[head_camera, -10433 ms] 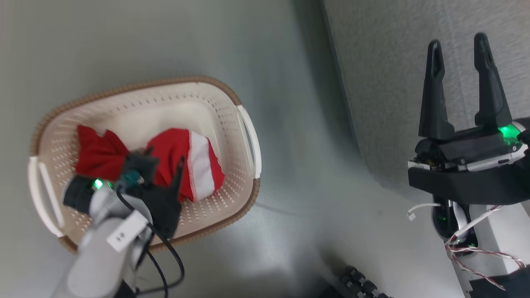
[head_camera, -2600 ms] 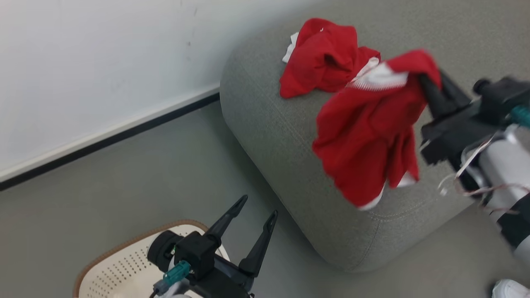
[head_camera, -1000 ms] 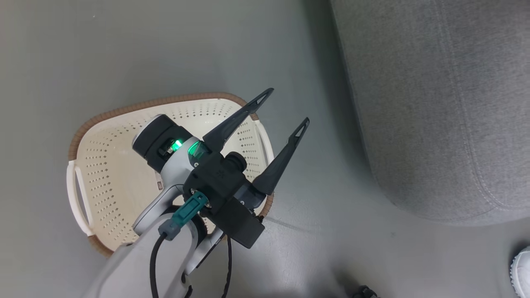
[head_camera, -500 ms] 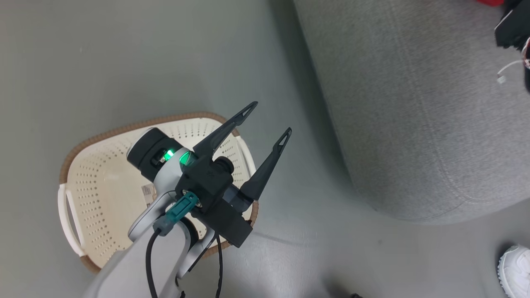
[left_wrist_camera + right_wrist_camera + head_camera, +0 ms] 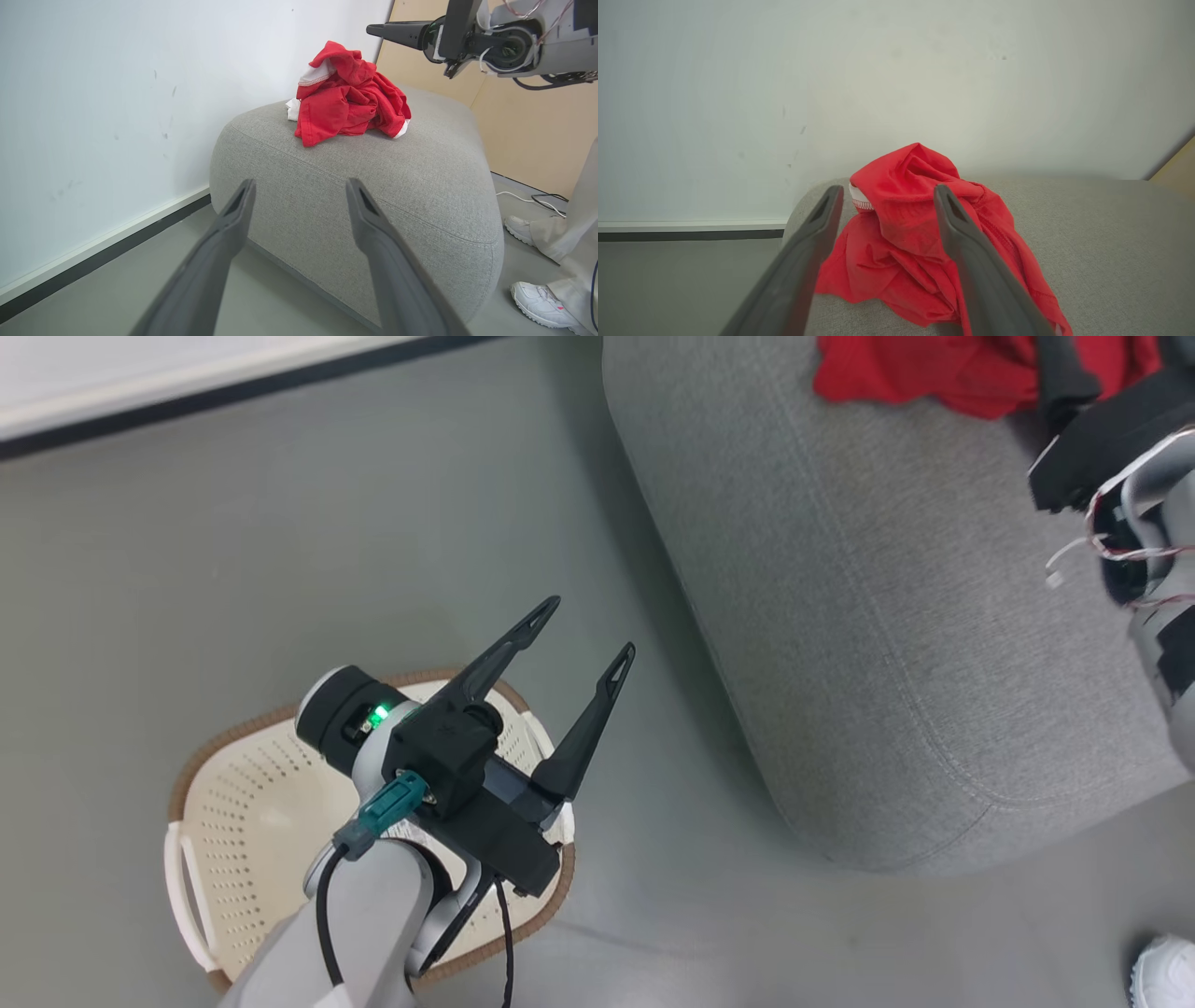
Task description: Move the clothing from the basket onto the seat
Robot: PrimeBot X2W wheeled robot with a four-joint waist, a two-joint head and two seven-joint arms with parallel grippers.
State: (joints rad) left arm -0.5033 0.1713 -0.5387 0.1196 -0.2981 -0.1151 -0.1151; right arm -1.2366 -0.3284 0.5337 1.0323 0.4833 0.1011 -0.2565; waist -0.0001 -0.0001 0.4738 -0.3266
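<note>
The floor [image 5: 280, 569], basket [image 5: 233, 821] and sofa [image 5: 887, 616] are looked down on from the head. The sofa is faced from low beside it by the left wrist camera, and closely along its top by the right; the red clothes [image 5: 348, 102] are shared by all.

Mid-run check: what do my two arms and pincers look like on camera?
The left pincer and right pincer each have two long tapering dark fingers. The left forearm is pale grey, with a green light, teal connector and black cable. Red-and-white wires trail from the right arm.
</note>
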